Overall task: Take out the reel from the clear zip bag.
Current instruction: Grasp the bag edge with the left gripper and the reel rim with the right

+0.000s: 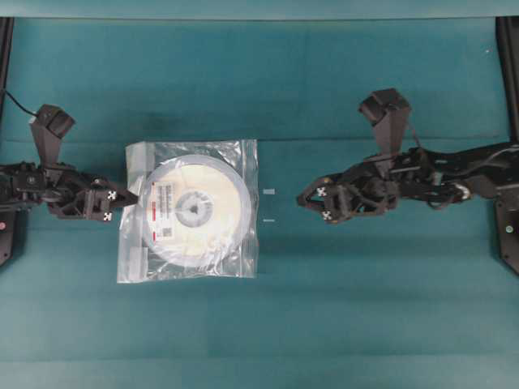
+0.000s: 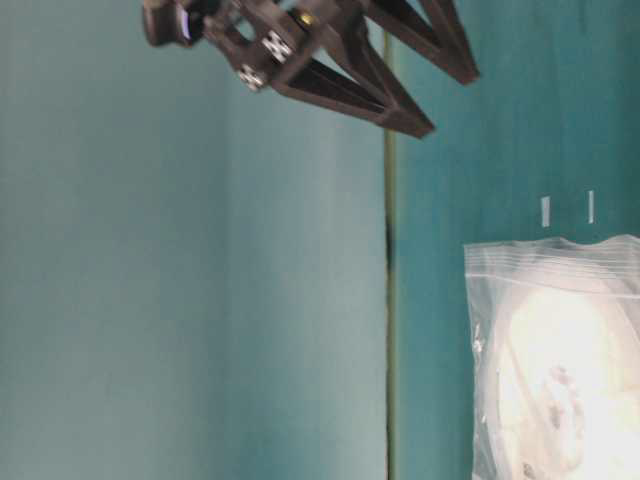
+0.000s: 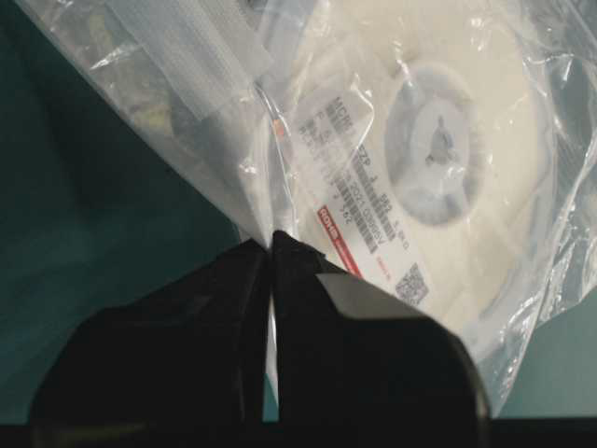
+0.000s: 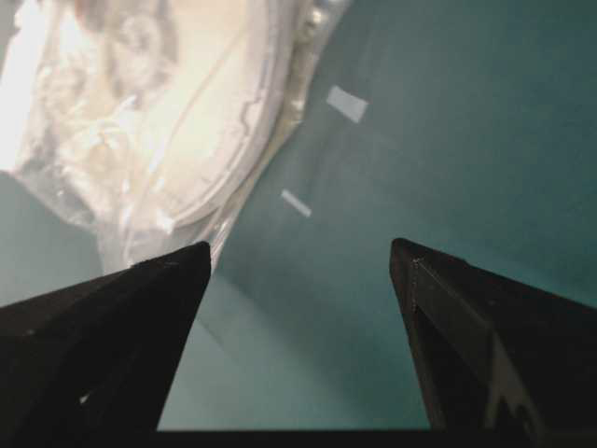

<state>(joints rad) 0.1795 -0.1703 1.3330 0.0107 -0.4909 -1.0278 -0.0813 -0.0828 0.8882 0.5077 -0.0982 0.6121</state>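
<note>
The clear zip bag (image 1: pixel 243 261) lies flat on the teal table with the white reel (image 1: pixel 195 212) inside it. The reel's label with its red stripe (image 3: pixel 366 207) faces up. My left gripper (image 1: pixel 130 199) is at the bag's left edge, beside the whitish strip (image 3: pixel 196 56). In the left wrist view the left gripper (image 3: pixel 270 247) is shut on a thin fold of the bag (image 3: pixel 187 126), just short of the reel (image 3: pixel 438 140). My right gripper (image 1: pixel 302 198) stands open to the right of the bag, apart from it and holding nothing. The right wrist view shows the right gripper (image 4: pixel 300 257) over bare table.
Two small white tape marks (image 1: pixel 269 192) (image 1: pixel 269 220) lie on the table between the bag and the right gripper. The table-level view shows the bag (image 2: pixel 500 300) at lower right and the right gripper (image 2: pixel 453 102) above it. Dark frame posts (image 1: pixel 507 49) stand at the table's sides.
</note>
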